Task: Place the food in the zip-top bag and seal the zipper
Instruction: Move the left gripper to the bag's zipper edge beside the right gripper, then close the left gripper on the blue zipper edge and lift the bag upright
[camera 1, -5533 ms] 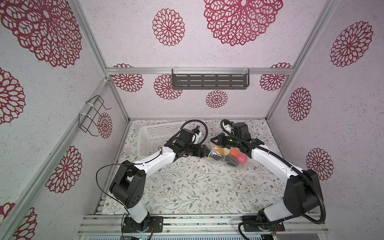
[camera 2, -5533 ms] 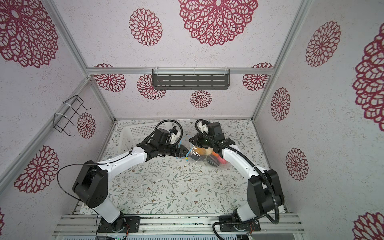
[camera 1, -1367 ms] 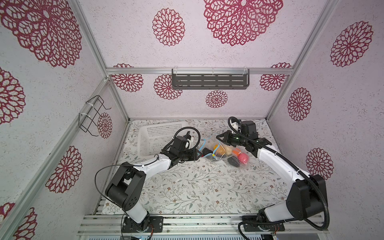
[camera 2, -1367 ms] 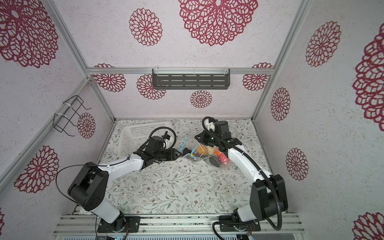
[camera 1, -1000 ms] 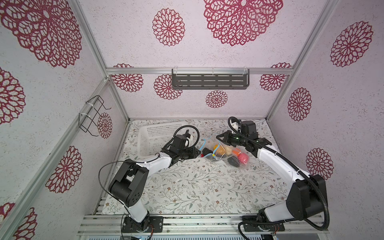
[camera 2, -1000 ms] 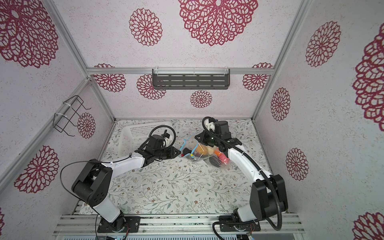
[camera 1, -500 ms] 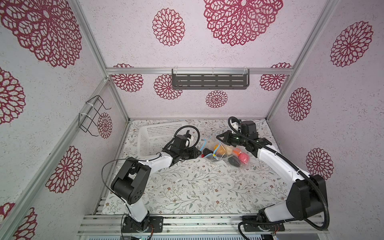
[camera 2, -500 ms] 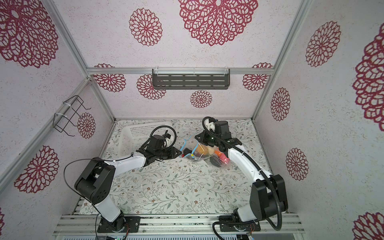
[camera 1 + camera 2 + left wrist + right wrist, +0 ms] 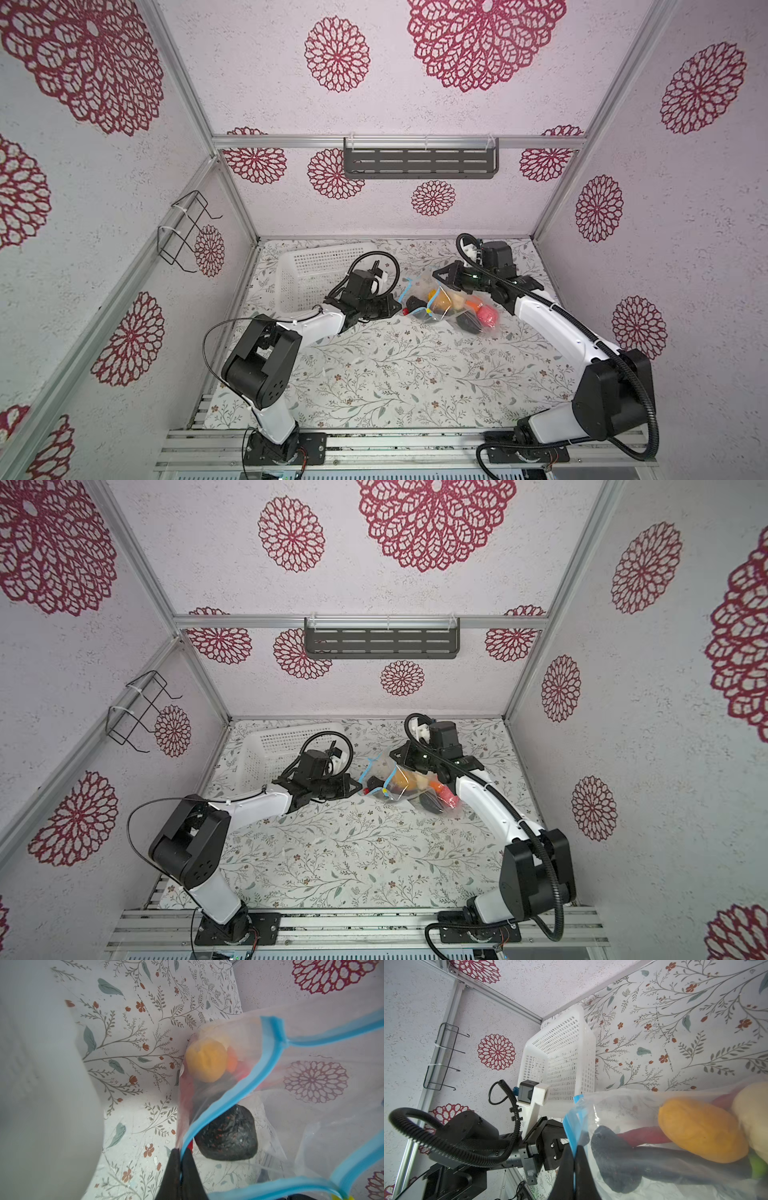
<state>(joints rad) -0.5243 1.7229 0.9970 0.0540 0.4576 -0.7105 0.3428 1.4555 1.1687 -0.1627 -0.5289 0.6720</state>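
Note:
The zip-top bag lies at the back middle of the table, and its mouth gapes toward the left. Food shows through it: a yellow-orange potato shape, a black lump, a pink-red ball and a red chilli. The zipper is a light blue strip, parted into two edges, with its yellow slider at one end. My left gripper is shut on the near edge of the strip, low by the table. My right gripper is shut on the far edge and holds it raised.
A white perforated basket stands upright at the back left, just behind my left wrist. A dark shelf hangs on the back wall and a wire rack on the left wall. Open floral tabletop stretches toward the front.
My left gripper has closed on the blue strip at the bag's left end. The right gripper and the bag have stayed in place over the last second.

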